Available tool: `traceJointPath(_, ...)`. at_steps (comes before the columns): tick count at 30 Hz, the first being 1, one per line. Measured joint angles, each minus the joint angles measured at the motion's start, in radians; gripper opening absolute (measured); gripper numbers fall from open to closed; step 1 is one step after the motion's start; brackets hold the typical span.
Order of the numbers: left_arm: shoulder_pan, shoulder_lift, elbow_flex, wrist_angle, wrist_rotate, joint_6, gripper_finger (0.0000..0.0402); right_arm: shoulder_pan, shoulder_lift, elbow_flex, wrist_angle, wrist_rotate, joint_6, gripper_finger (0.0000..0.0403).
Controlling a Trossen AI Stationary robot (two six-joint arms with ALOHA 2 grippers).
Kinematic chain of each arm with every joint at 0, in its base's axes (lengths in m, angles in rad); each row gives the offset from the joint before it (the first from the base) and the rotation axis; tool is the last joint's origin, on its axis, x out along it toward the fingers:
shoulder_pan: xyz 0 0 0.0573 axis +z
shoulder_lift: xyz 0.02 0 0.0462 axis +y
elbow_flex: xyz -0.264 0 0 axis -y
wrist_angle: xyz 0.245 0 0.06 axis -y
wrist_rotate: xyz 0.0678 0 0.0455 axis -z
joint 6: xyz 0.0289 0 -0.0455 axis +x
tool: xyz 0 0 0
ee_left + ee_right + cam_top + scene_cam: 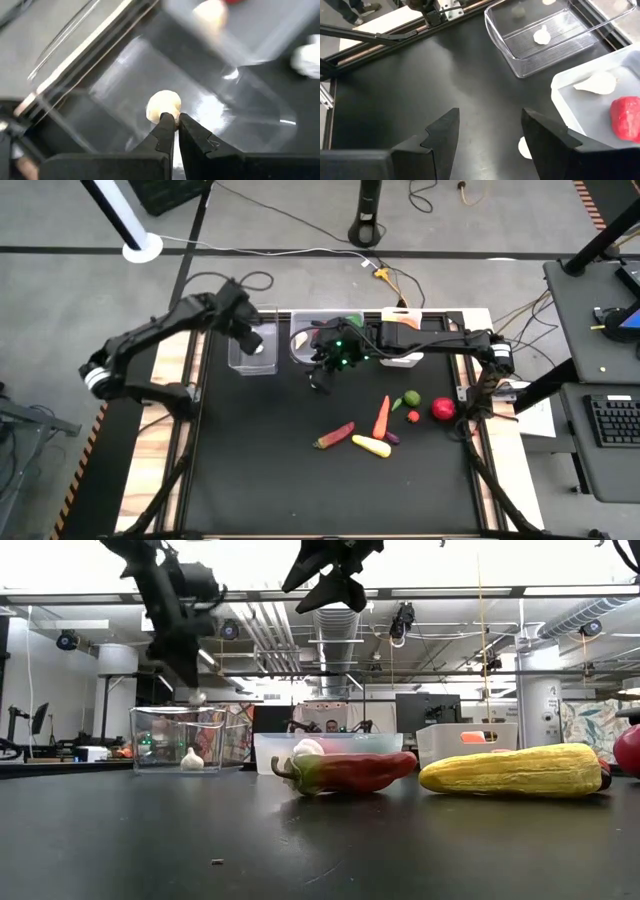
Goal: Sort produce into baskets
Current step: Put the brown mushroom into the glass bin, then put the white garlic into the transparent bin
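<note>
The garlic (163, 106) is pinched in the left gripper (174, 122) right over the narrow clear bin (252, 350) — let go softly there — while the right gripper (490, 127) hangs spread wide nearby.

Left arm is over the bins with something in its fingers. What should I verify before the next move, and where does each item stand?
1. Left hand shut on the small white garlic bulb: ok.
2. Garlic held above the narrow clear plastic bin: ok.
3. Bin contents match: another white garlic piece lies inside: ok.
4. Right hand open and empty: ok.
5. Right hand apart from the left arm, by the wider clear plastic bin: ok.
6. Table sorted: long red pepper and yellow squash lie unsorted: not ok.
</note>
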Motion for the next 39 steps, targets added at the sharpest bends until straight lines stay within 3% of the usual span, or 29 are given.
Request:
traceJointPath(4,0.081,0.086,0.003,0.032,0.026,0.027,0.0007,0.0,0.0,0.0,0.0,-0.005,0.018,0.0206)
traceJointPath(12,0.092,0.16,0.045,0.046,0.031,0.076,0.0056,0.0,0.0,0.0,-0.065,-0.005,0.076,0.0206)
traceJointPath(20,0.092,0.158,0.118,0.033,0.031,0.065,0.0113,0.0,0.0,0.0,-0.153,-0.008,0.189,0.0206)
traceJointPath(27,0.064,0.111,0.216,-0.015,0.105,-0.003,0.0127,0.0,0.01,0.0,-0.277,0.0,0.329,0.0207)
traceJointPath(31,0.022,0.042,0.243,-0.013,0.114,-0.031,0.0127,0.009,0.028,-0.001,-0.29,0.003,0.401,0.0229)
traceJointPath(39,-0.065,-0.127,0.223,0.014,0.097,-0.123,0.0127,0.012,0.123,-0.001,-0.278,0.004,0.522,0.0313)
